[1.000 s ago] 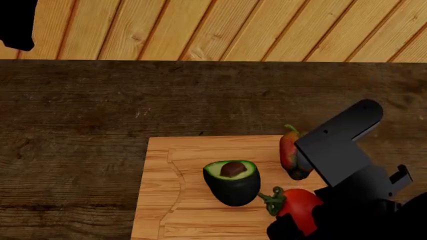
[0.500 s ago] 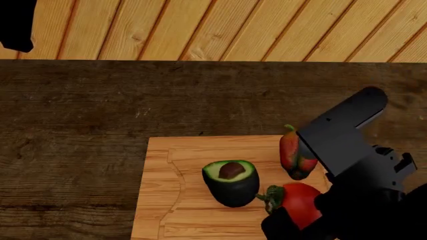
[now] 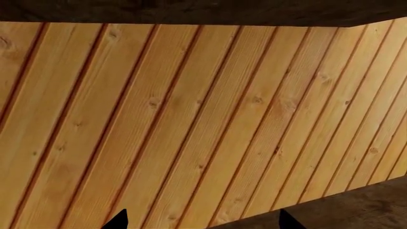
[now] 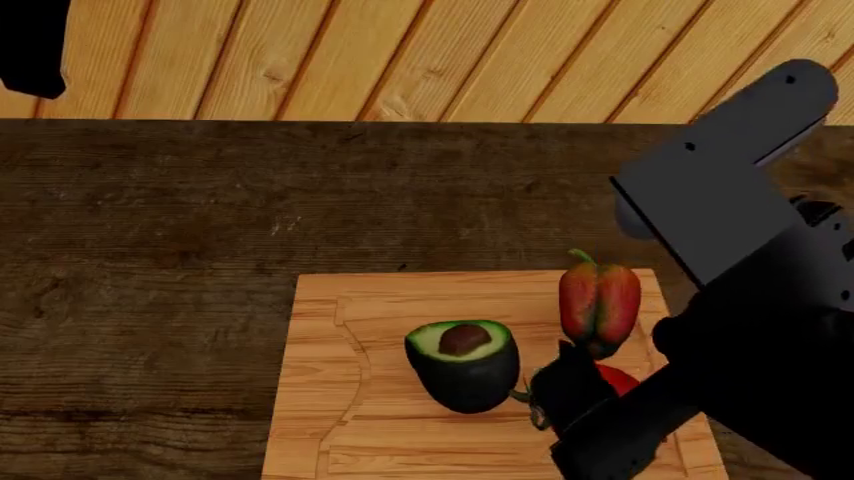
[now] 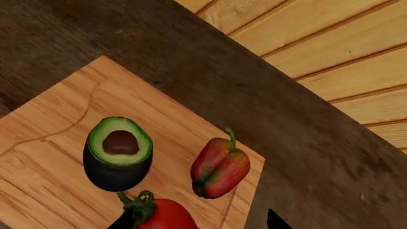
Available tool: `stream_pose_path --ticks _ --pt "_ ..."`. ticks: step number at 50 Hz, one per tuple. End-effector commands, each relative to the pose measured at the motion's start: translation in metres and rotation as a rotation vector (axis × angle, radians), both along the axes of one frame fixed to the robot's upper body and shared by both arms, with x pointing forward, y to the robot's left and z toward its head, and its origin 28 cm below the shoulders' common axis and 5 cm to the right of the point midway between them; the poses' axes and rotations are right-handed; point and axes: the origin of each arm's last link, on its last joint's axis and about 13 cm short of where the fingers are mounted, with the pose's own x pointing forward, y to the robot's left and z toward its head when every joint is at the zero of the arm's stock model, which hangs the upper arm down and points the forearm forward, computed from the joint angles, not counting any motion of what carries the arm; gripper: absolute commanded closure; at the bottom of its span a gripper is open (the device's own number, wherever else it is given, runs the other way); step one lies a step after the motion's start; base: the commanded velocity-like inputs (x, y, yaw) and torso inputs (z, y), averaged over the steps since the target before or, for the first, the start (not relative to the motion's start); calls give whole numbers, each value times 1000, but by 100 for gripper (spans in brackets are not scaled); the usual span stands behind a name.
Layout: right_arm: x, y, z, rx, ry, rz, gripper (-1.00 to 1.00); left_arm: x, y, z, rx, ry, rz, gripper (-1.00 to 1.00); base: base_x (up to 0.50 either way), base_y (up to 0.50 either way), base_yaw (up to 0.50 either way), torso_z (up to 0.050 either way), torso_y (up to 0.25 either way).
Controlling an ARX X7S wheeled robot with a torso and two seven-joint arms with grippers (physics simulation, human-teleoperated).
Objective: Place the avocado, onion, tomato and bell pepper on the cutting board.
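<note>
**Three vegetables resting on the board, onion out of sight**

The rectangular light-wood cutting board with a curved groove line (image 4: 347, 400) is lying flat on the dark, rough-grained wooden counter (image 4: 200, 220), and it is carrying three of the four items. The halved avocado with dark green skin, pale flesh and a brown pit (image 4: 463, 364) is sitting cut face up near the board's middle, which is likely why it is staying put rather than rolling. At about 2 o'clock from it, the elongated red bell pepper with green-yellow patches and a green stem (image 4: 598, 303) is lying apart from it, toward the board's far right corner. At about 4 o'clock from the avocado, just beside it, the small round orange-red tomato with a green stem (image 5: 164, 217) is resting on the board, mostly hidden in the head view by the black right arm.

The right hand (image 5: 197, 222) is hanging above the tomato; only two dark fingertips are showing, spread apart, pinching nothing. The left hand (image 3: 200, 220) is facing the pale plank wall (image 3: 190, 119), its two tips wide apart and empty.

The large purple-red onion is appearing in no view, so that placement is judged to be outstanding.
</note>
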Motion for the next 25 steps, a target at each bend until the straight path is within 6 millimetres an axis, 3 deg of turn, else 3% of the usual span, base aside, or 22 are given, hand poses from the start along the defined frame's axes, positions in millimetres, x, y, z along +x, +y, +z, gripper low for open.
stream_pose_path --ticks 1,8,25 --pt "-10 2 18 8 -84 -21 -100 0 -1 1 1 -6 -2 -100 0 0 0 0 0" --pt "-19 3 29 34 -186 -85 -100 0 -1 0 1 -3 -5 -100 0 0 0 0 0" --pt "-38 9 26 108 -310 -188 -100 -2 1 -1 1 3 -7 -100 0 0 0 0 0"
